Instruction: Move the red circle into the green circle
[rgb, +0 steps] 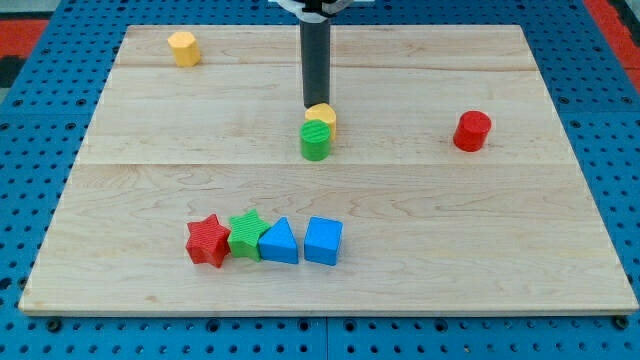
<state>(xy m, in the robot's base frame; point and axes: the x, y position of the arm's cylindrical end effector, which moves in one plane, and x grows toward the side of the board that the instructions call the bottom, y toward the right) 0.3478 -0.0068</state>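
Observation:
The red circle (472, 131) stands alone at the view's right, about mid-height on the wooden board. The green circle (315, 141) stands near the board's centre, touching a yellow block (321, 118) just above it. My tip (317, 106) is at the lower end of the dark rod, right at the top edge of that yellow block, above the green circle and far to the left of the red circle.
A yellow hexagon-like block (183, 48) sits at the view's top left. A row near the bottom holds a red star (208, 241), a green star (247, 234), a blue triangle (280, 242) and a blue cube (323, 240). The wooden board (560, 250) lies on a blue pegboard.

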